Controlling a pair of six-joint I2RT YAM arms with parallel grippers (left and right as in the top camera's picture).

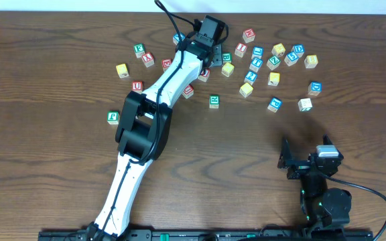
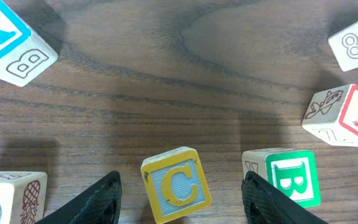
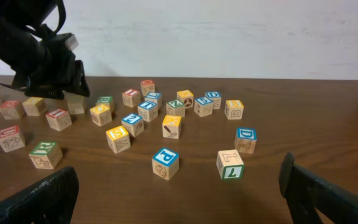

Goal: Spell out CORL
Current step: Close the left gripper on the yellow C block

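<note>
A wooden cube with a yellow C [image 2: 176, 185] on a pale blue face stands tilted on the table. My left gripper [image 2: 180, 180] is open around it, one black finger on each side with a gap to each. From overhead the left arm reaches into the far cluster of cubes and the left gripper [image 1: 212, 48] hides the C cube. My right gripper [image 1: 288, 159] hangs open over the front right of the table with nothing between its fingers [image 3: 48, 199]. A cube with an L on top and a green 7 on its side [image 3: 230, 164] lies ahead of it.
Right of the C cube are a green B cube [image 2: 291, 176] and a red I cube [image 2: 347, 115]; a blue X cube [image 2: 8, 37] lies far left. A blue P cube [image 3: 165, 163] and a blue D cube [image 3: 245, 140] lie before the right gripper. Several more cubes are scattered across the far table [image 1: 273, 63].
</note>
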